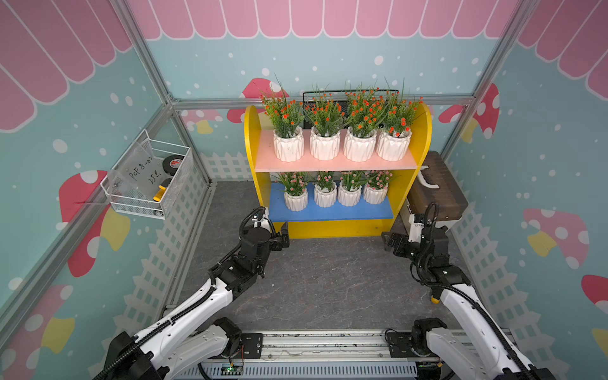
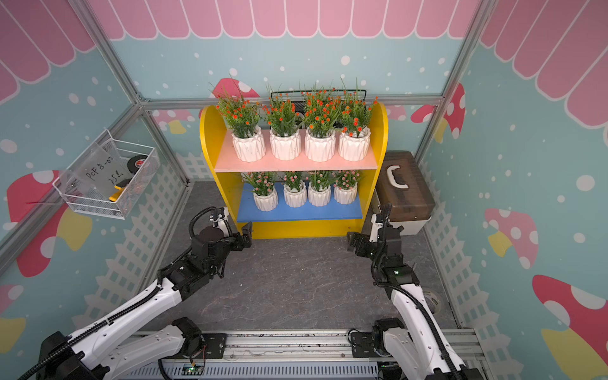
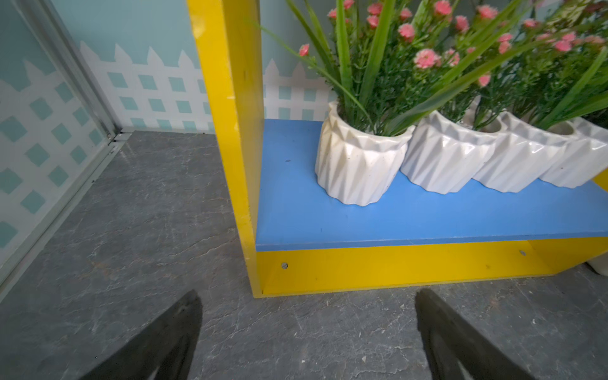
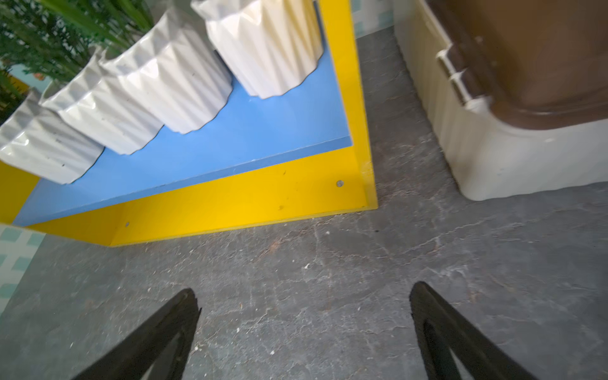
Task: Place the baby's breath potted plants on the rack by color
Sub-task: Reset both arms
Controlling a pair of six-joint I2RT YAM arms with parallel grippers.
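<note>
Sorted by colour on rack (image 1: 424,131): orange-red plants (image 1: 324,113) along pink upper board (image 1: 329,163), pale pink plants (image 1: 325,189) along blue lower board (image 1: 329,212) (one colour per tier). Left gripper (image 3: 307,292), right gripper (image 4: 304,288) spread wide, empty, moving near front corners, touching nothing.

The pots (image 3: 358,164) look like glossy, faceted white ceramic. The rack (image 3: 230,131) has smooth, matt painted boards. The bench (image 4: 329,279) is dull grey, stone-like, veined and gritty. The basket (image 1: 177,187) is white metal mesh.
</note>
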